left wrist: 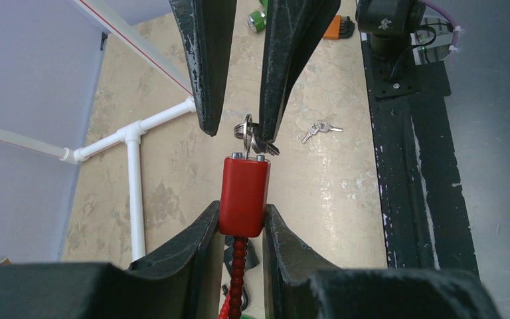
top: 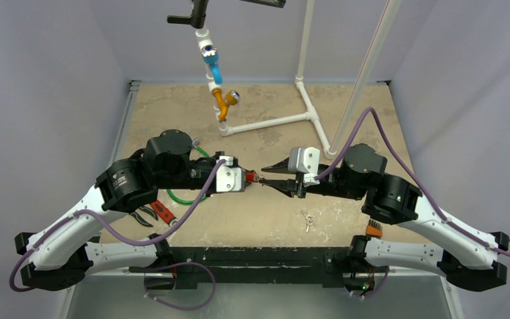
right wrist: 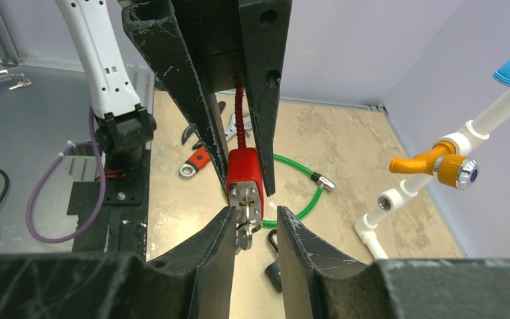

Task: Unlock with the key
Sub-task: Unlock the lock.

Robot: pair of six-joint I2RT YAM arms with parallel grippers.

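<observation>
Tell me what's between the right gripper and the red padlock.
A key bunch plugged into the red padlock, beside the right gripper; seen in the left wrist view.

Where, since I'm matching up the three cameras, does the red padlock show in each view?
Top external: red padlock at the centre, between the two arms' tips.
Left wrist: centre, pinched in the left claw, keys at its far end.
Right wrist: centre, its keyed end facing the camera.
Shared landmark: white pipe frame.
</observation>
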